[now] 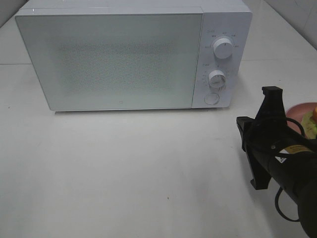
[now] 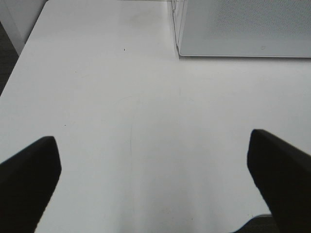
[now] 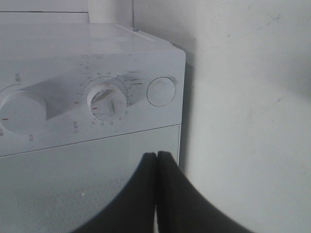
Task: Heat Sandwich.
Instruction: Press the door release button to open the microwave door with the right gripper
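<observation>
Presently at far right edge of surface (image 1: 124, 173), on pink plate (image 1: 296, 109), mostly cropped: sandwich (image 1: 312, 122). Probably light, soft, crushable; best carried by plate rim. Right hand (image 3: 156, 160) closed, empty, facing shut microwave (image 1: 109, 59); left hand (image 2: 151, 138) open.

The high camera looks steeply down, microwave (image 1: 109, 59) at twelve o'clock. Both wrist cameras face it: left low across the table (image 2: 146, 136), right close on its dials (image 3: 108, 102).
</observation>
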